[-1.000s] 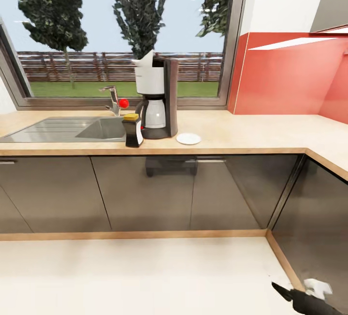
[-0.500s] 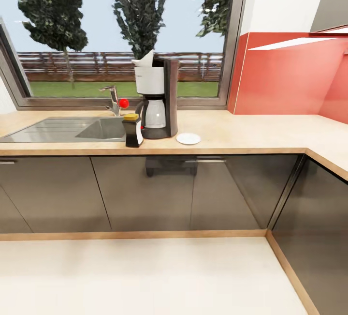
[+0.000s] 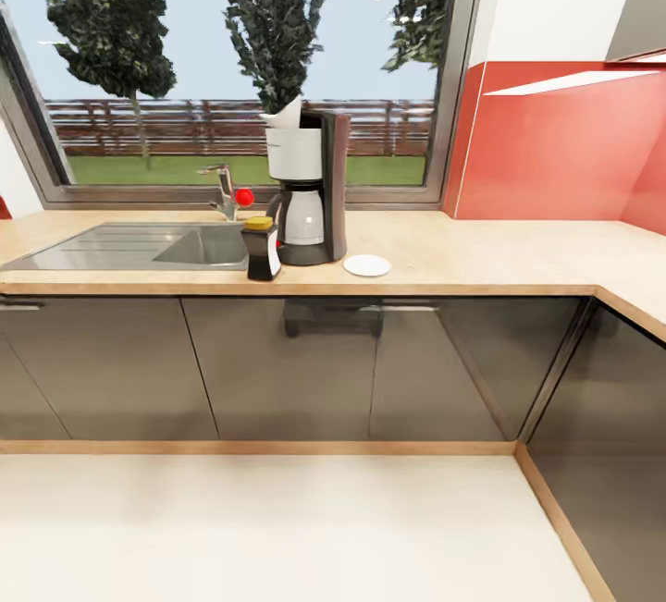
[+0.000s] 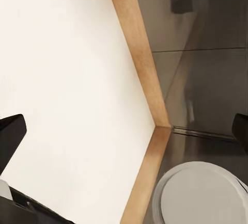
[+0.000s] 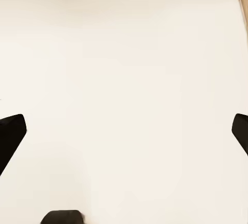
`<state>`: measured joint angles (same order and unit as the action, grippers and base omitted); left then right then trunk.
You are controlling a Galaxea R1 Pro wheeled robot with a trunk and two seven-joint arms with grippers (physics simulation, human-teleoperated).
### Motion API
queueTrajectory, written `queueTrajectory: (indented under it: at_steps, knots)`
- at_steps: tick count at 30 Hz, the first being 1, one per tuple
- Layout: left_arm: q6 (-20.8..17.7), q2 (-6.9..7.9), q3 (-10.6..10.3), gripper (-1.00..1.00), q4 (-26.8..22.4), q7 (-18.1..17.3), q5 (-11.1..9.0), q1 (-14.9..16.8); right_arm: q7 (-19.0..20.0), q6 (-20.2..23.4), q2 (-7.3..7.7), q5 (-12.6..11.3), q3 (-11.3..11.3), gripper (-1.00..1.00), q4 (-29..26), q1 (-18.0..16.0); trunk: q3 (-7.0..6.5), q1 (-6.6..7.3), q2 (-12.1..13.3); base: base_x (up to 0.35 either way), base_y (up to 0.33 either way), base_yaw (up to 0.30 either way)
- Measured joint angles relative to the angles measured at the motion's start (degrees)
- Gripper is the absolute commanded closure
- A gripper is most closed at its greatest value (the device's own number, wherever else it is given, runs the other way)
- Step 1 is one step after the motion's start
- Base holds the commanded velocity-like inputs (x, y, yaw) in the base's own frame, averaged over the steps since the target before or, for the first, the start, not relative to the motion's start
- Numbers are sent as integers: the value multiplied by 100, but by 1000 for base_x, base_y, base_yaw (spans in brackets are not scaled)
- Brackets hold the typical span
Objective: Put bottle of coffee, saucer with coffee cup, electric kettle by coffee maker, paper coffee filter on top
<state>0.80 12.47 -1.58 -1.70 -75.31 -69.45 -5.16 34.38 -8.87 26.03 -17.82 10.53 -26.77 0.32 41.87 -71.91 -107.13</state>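
Left gripper: fingers wide apart, holding nothing; aimed down at pale floor by the cabinet plinth.
Right gripper: fingers wide apart, empty; aimed at bare floor.
Countertop: carries all below.
Coffee maker: beside the sink.
Filter: on the maker's top.
Bottle: at the maker's 8 o'clock, just beside.
Saucer: at its 4 o'clock, near, bare.

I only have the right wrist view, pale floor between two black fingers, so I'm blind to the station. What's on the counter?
Observer: In the head view, the coffee maker stands on the kitchen countertop, with the paper coffee filter on top.
Operator: The bottle?
Observer: The bottle of coffee stands just left of the maker, by the sink.
Operator: Saucer?
Observer: The saucer lies right of the maker, with no cup on it.
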Motion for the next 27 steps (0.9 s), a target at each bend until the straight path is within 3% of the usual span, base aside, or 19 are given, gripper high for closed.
queueTrajectory:
  at_steps: [9, 15, 27]
  knots:
    - [0, 0, 2, -100, -1, 0, 0, 0, -20, -9, -15, 1, -8, -100, 0, 0, 0, 2, 0, 79, 0, 225]
    - [2, 0, -3, -100, -1, 65, 1, 1, -18, -9, -18, 7, -13, -100, 1, 3, 0, 3, 0, 286, 0, 100]
    - [0, 0, 8, -100, -3, 230, -2, -1, -59, -19, -33, 18, -47, -100, 0, 0, 0, 3, 0, 325, 14, 253]
